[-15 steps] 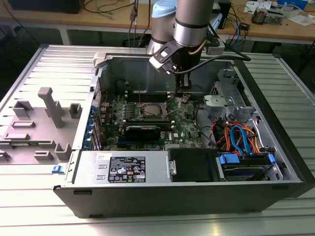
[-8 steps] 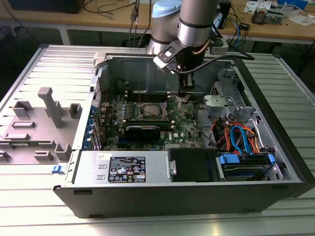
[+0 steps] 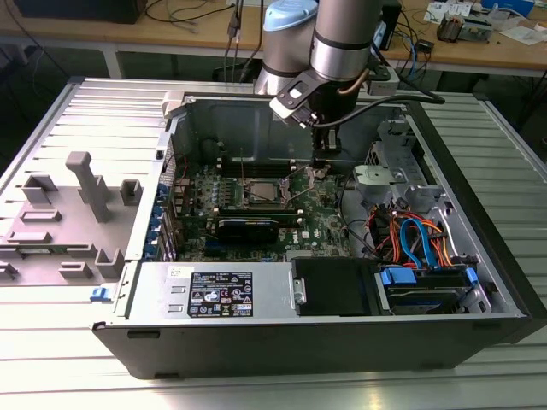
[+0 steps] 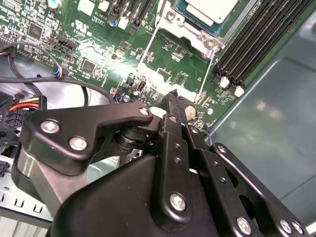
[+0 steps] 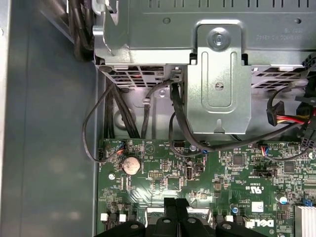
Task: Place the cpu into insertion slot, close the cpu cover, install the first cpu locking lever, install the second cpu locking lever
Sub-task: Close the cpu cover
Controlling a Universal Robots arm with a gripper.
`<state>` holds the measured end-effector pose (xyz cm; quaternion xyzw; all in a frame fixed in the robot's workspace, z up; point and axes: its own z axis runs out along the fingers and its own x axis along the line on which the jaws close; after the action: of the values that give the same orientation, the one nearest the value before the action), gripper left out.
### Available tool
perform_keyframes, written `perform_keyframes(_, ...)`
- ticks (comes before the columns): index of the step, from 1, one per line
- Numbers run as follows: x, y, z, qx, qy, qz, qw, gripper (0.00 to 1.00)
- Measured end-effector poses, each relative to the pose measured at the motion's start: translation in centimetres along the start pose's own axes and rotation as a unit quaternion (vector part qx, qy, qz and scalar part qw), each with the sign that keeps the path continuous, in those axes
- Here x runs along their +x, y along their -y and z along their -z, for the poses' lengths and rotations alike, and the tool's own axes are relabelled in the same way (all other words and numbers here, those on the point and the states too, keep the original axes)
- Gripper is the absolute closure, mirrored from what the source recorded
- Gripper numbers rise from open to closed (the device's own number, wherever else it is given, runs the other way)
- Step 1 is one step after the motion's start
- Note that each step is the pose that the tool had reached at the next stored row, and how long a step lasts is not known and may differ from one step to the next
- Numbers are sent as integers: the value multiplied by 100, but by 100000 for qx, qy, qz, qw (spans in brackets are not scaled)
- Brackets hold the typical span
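Arm: reaches down into the open case [image 3: 479, 222], which lies on its side on the bench [image 3: 77, 376].
Hand [image 3: 320, 166]: low over the green board [image 3: 320, 213], to the exterior view's right of the slot [image 3: 244, 193] and just past the memory slots [image 4: 256, 39].
Hand state: in the first wrist view the two fingers [image 5: 169, 210] are pressed together, with no gap and nothing seen between them.
Cpu [image 4: 210, 7]: sits in the slot, dull silver top up.
Cover [image 4: 190, 30]: stands open as a silver frame, tilted up from the socket toward the hand.
Levers: thin metal rods [image 4: 147, 47] at the socket's side away from the hand, one standing up; I cannot tell whether the other is latched.
Coin cell [image 5: 131, 164]: on the board near the fingertips, apart from them.
Drive cage [image 5: 217, 74]: beyond the board's edge, black cables [image 5: 173, 113] hanging from it.
Graphics card [image 3: 246, 227]: long, black, on the near side of the slot.
Grey fixture [image 3: 90, 184]: on the bench at the exterior view's left, close beside the case.
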<state>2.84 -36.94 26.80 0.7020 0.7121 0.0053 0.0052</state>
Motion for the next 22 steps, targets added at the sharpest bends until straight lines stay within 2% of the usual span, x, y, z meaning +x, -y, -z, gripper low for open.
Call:
perform_keyframes(17, 3, -12, -2, 0, 0, -1, 100000, 89)
perform_keyframes(20, 3, -102, -51, 334, -11, 7, 99999, 89)
perform_keyframes(22, 6, -130, -98, 444, 1, 24, 99999, 89)
